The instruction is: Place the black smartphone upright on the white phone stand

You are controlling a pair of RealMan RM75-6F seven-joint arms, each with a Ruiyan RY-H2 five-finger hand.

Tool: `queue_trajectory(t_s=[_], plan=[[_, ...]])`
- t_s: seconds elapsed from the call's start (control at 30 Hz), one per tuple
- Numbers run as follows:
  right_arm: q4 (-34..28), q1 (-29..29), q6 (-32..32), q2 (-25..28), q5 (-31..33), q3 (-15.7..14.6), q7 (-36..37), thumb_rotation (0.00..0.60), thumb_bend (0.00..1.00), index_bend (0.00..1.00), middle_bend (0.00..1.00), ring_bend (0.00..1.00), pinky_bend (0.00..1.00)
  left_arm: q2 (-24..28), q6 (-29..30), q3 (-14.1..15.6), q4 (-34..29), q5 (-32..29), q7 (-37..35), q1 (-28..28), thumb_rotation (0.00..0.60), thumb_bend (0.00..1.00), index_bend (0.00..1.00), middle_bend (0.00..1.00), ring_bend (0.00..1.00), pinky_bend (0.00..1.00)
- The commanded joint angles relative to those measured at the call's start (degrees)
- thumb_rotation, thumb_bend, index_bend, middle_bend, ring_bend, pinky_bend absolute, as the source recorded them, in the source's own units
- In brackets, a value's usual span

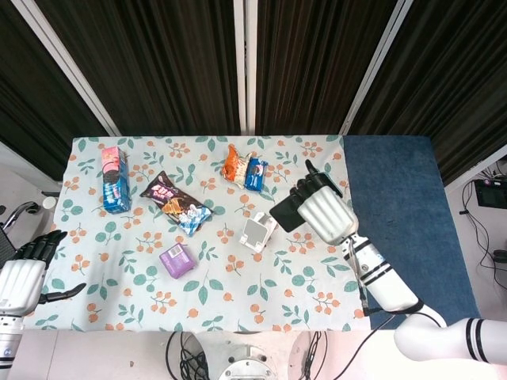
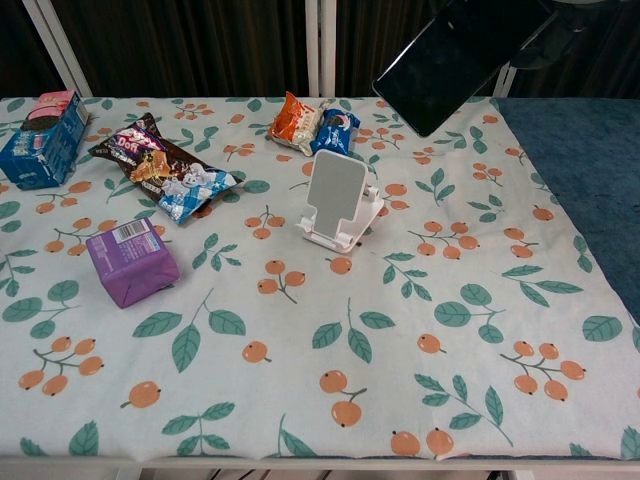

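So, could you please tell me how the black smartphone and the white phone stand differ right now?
The black smartphone is dark and held in the air by the right hand; the white phone stand is white and rests on the tablecloth. The smartphone hangs tilted, while the stand sits upright and empty. Both show flat rectangular faces.
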Motion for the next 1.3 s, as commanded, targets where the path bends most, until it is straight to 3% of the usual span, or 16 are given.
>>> queue_trajectory(t_s=[0.03, 0.23, 0.73, 0.97, 1.3], plan=[[-2.09, 6.89, -1.71, -1.34, 7.76, 0.65, -10.94, 0.6, 0.3, 0.63, 0.44, 0.45, 0.0, -0.02, 0.07, 0.16, 0.15, 0.11, -0.21, 0.15, 0.365, 0.06, 0.12, 0.1, 0.13, 0.22], [-2.86, 13.53, -0.43, -3.3, 14.52, -0.65, -21.61, 0.6, 0.3, 0.63, 0.44, 0.46, 0.0, -0.07, 0.05, 0.43, 0.52, 0.17, -0.82, 0.43, 0.365, 0.06, 0.12, 0.1, 0.13, 0.22], [-4.44, 26.63, 7.1, -11.01, 27.49, -5.05, -38.17, 0.6, 0.29, 0.63, 0.44, 0.46, 0.0, -1.08, -0.75, 0.66, 1.92, 0.29, -2.11, 0.29, 0.364, 0.06, 0.11, 0.1, 0.13, 0.22], [-3.9, 30.01, 10.25, -13.26, 31.33, -6.76, -40.47, 0.6, 0.29, 0.63, 0.44, 0.46, 0.0, -1.2, -0.63, 0.72, 2.77, 0.25, -3.18, 0.49, 0.365, 0.06, 0.11, 0.1, 0.13, 0.22], [-1.83, 32.29, 6.96, -12.23, 29.16, -11.48, -37.82, 0.6, 0.28, 0.63, 0.45, 0.46, 0.0, -1.2, -0.39, 0.72, 3.42, 0.24, -4.35, 0.74, 0.366, 0.06, 0.11, 0.1, 0.13, 0.22]])
